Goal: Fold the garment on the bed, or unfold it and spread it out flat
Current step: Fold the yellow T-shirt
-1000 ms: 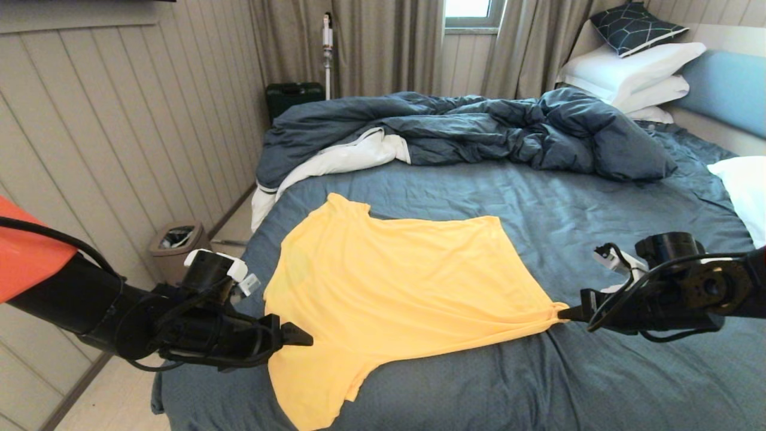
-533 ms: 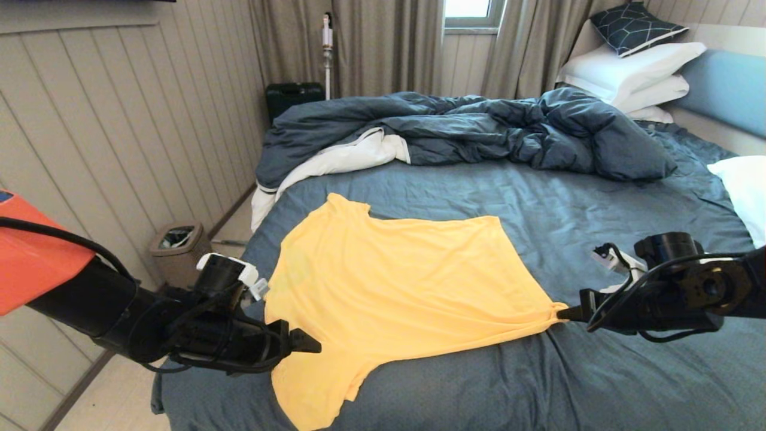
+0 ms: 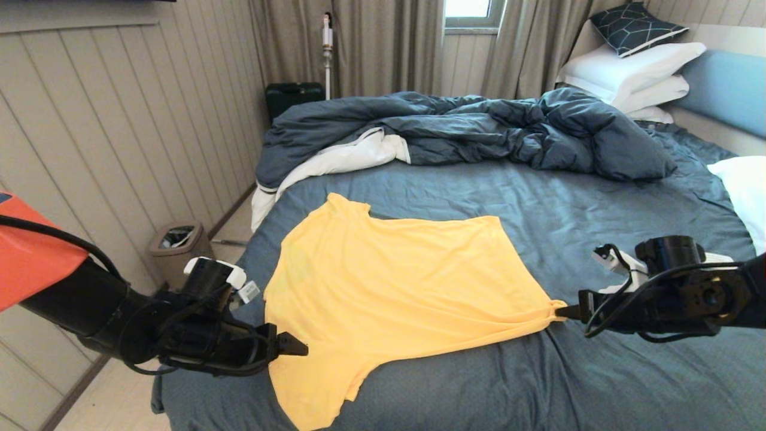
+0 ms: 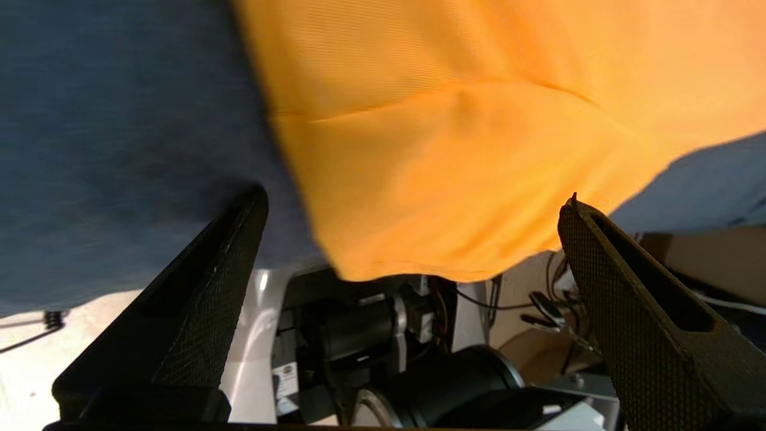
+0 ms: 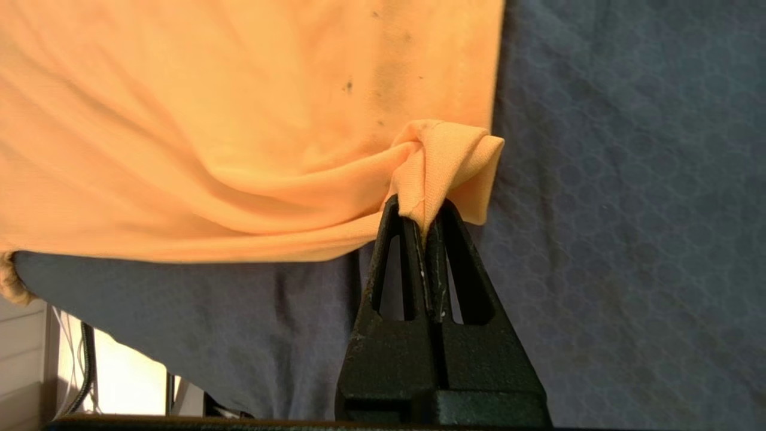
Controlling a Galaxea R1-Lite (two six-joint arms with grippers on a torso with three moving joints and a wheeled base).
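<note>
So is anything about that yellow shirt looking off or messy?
One corner of the yellow T-shirt is bunched into a twist where the right gripper pinches it. The right wrist view shows a few small dark specks near that hem.

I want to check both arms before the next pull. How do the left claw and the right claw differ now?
The left claw is open and holds nothing; the right claw is shut on a bunched corner of the shirt. The left claw sits at the shirt's sleeve edge, above the fabric; the right claw sits at the opposite hem corner. Both are black and low over the bed.
</note>
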